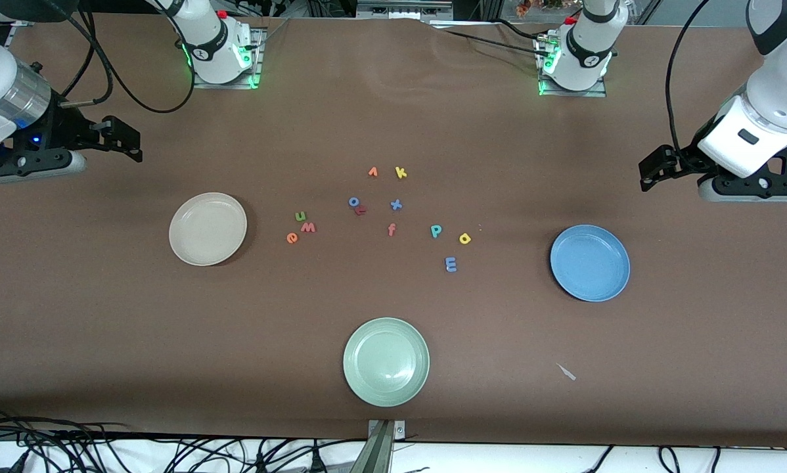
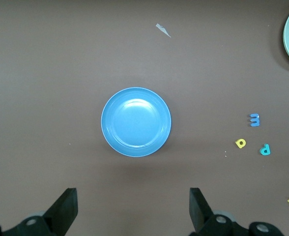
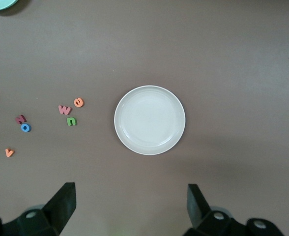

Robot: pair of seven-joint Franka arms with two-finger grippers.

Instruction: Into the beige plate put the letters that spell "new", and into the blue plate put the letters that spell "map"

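Note:
The beige plate [image 1: 207, 228] [image 3: 150, 120] lies empty toward the right arm's end. Beside it sit the green n [image 1: 300, 215] [image 3: 72, 121], red-pink w [image 1: 309, 227] [image 3: 65, 109] and orange e [image 1: 292, 238] [image 3: 78, 102]. The blue plate [image 1: 590, 263] [image 2: 136, 122] lies empty toward the left arm's end, with the teal p [image 1: 436, 230] [image 2: 265, 149], yellow a [image 1: 464, 238] [image 2: 241, 143] and blue m [image 1: 450, 264] [image 2: 254, 119] beside it. My right gripper [image 1: 125, 139] [image 3: 130, 194] hangs open and empty high above the table near the beige plate. My left gripper [image 1: 650, 169] [image 2: 133, 196] hangs open and empty near the blue plate.
A pale green plate [image 1: 386, 361] lies nearest the front camera. Mid-table are an orange v [image 1: 372, 172], yellow k [image 1: 401, 173], blue o [image 1: 354, 202], blue x [image 1: 396, 205] and red-pink f [image 1: 391, 229]. A paper scrap [image 1: 567, 372] lies nearer the camera than the blue plate.

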